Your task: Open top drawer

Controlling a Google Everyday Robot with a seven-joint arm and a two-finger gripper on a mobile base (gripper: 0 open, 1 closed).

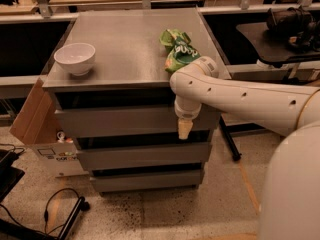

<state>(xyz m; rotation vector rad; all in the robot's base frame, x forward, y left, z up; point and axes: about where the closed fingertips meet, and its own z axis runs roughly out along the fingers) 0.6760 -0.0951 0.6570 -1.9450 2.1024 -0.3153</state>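
The top drawer (120, 121) is the uppermost of three grey handleless fronts in the cabinet. Its front stands in line with the two lower fronts, with a dark gap above it under the cabinet top. No interior shows. My gripper (184, 129) hangs pointing down from the white arm (240, 101), right in front of the right part of the top drawer's front. Its yellowish fingertips are well apart and hold nothing. I cannot tell whether they touch the front.
A white bowl (75, 58) and a green snack bag (178, 51) sit on the cabinet top (125, 39). A cardboard box (35, 119) leans at the cabinet's left. Cables (45, 209) lie on the floor. A black chair (280, 34) stands at right.
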